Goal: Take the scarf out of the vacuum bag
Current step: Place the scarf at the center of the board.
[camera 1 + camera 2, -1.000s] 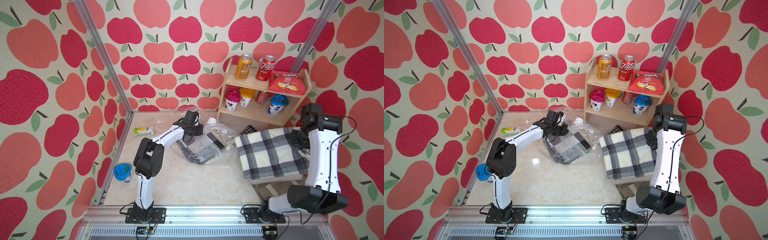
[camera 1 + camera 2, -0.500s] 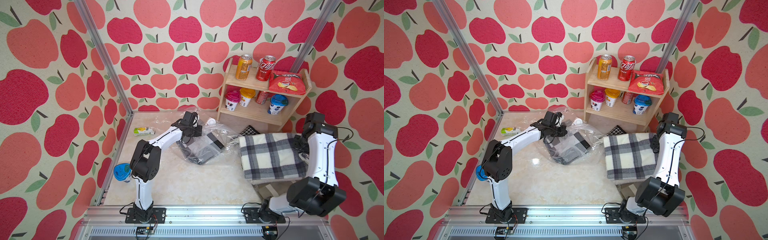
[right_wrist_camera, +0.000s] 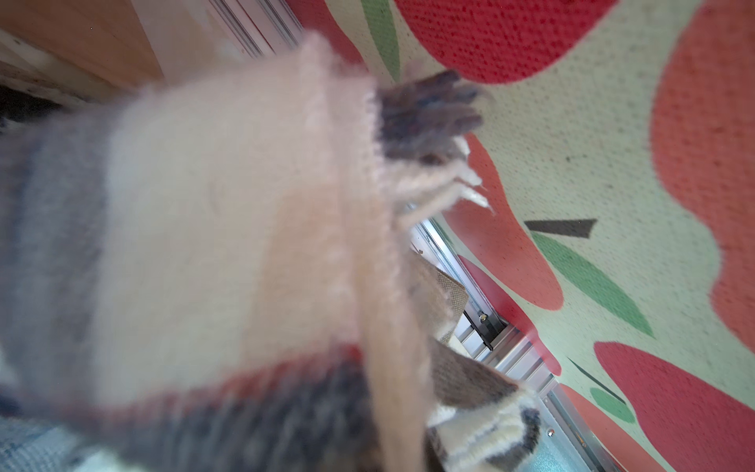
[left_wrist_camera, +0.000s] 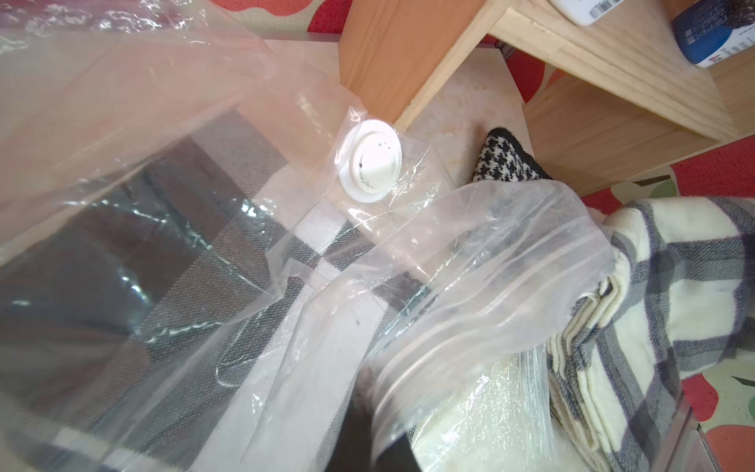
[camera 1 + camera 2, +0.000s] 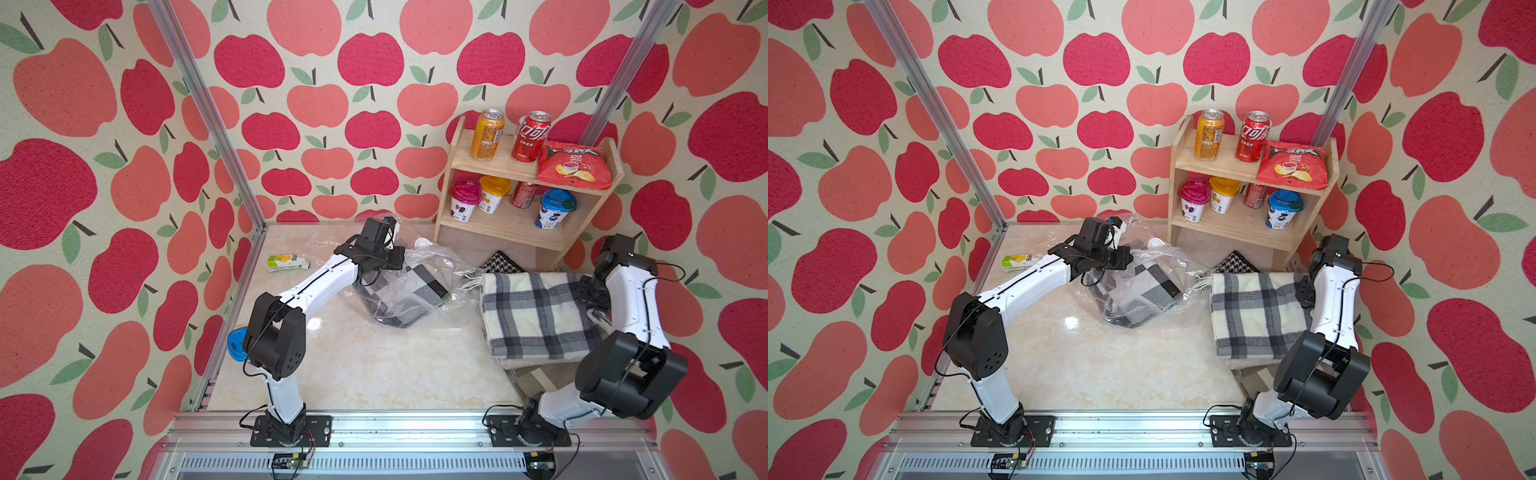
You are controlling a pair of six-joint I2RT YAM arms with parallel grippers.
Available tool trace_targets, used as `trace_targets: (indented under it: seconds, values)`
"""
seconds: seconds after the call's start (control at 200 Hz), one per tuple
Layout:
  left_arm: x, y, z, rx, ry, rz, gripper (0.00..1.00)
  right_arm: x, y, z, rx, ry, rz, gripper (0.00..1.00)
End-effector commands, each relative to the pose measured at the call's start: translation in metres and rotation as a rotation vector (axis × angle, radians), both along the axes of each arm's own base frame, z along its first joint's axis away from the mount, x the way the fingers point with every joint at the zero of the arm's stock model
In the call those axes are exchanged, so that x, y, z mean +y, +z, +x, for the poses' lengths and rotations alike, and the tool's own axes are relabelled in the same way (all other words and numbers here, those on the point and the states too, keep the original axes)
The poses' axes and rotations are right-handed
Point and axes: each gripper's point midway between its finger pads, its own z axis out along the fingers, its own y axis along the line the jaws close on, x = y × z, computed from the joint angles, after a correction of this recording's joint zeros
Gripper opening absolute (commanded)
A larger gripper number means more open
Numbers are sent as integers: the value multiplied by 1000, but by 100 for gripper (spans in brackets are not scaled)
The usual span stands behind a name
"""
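The vacuum bag [image 5: 449,266] [image 5: 1183,270] lies crinkled at the middle back of the table, its white valve cap [image 5: 423,243] [image 4: 371,165] facing up. A grey, white and black folded cloth [image 5: 415,286] [image 4: 163,286] sits inside it. My left gripper [image 5: 395,259] [image 4: 367,429] is shut on the bag's ribbed mouth edge. A cream and grey plaid scarf [image 5: 536,316] [image 5: 1254,316] [image 4: 674,294] lies outside the bag, to its right. My right gripper [image 5: 588,291] is at the scarf's right edge. In the right wrist view the blurred scarf [image 3: 204,204] hides the jaws.
A wooden shelf [image 5: 457,166] with cans, cups and a chips bag stands at the back right. A houndstooth cloth [image 5: 500,262] lies in front of it. Another folded cloth [image 5: 536,378] shows under the scarf. A green carton [image 5: 286,262] and a blue cup [image 5: 237,343] sit by the left wall.
My right arm has folded down and carried the plaid scarf slightly right, so it now lies flatter on the stack. The left gripper has stayed on the bag.
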Motion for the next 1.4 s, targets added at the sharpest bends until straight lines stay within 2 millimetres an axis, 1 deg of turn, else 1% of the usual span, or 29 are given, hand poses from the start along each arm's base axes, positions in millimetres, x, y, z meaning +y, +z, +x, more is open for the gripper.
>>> trace_targets:
  seconds: [0.0, 0.01, 0.085, 0.11, 0.15, 0.215, 0.28, 0.355, 0.395, 0.48, 0.505, 0.575, 0.7, 0.83, 0.885, 0.94, 0.945, 1.08, 1.15, 1.271, 1.396]
  values:
    - [11, 12, -2, -48, 8, 33, 0, -3, -7, 5, -14, -34, 14, 26]
    - [12, 13, -2, -49, 7, 33, 0, -3, -9, 5, -10, -34, 17, 28]
    - [13, 17, -3, -62, 6, 35, 0, -4, -15, 3, 10, -49, 20, 55]
    - [14, 18, -3, -67, 6, 36, 0, -6, -15, 3, 15, -56, 14, 62]
    - [16, 21, -3, -74, 10, 39, 0, -7, -16, 2, 21, -63, 6, 69]
    - [21, 25, -4, -93, 20, 39, 0, -10, -12, 2, 22, -71, -12, 77]
    - [26, 31, -6, -114, 32, 27, 0, -12, -4, 1, 3, -74, -30, 83]
    - [33, 34, -6, -125, 45, 20, 0, -11, 8, 3, -37, -71, -42, 86]
    - [37, 35, -6, -122, 48, 20, 0, -7, 15, 4, -70, -65, -46, 94]
    - [43, 37, -5, -123, 54, 19, 0, 7, 29, 11, -146, -31, -33, 97]
    - [45, 37, -4, -122, 59, 18, 0, 15, 31, 13, -168, -13, -19, 100]
    - [49, 37, -3, -121, 63, 12, 0, 39, 38, 20, -217, 40, 12, 100]
    - [53, 37, -4, -118, 61, 8, 0, 90, 37, 29, -299, 121, 136, 100]
    - [54, 35, -7, -113, 41, -2, 0, 153, 38, 33, -420, 197, 317, 100]
    - [55, 33, -9, -115, 29, -3, 0, 189, 43, 33, -477, 244, 426, 100]
    - [55, 31, -11, -121, 17, -1, 0, 221, 47, 28, -511, 280, 480, 100]
    - [54, 31, -11, -122, 15, -1, 0, 221, 47, 28, -515, 274, 482, 100]
    - [51, 25, -16, -134, -18, -15, 0, 304, 53, 12, -568, 409, 616, 100]
    - [47, 23, -20, -131, -46, -30, 0, 338, 53, 2, -574, 461, 658, 100]
    - [38, 21, -27, -128, -94, -44, 0, 384, 50, -14, -571, 533, 704, 100]
    - [32, 20, -31, -119, -119, -63, 0, 419, 38, -31, -541, 583, 734, 100]
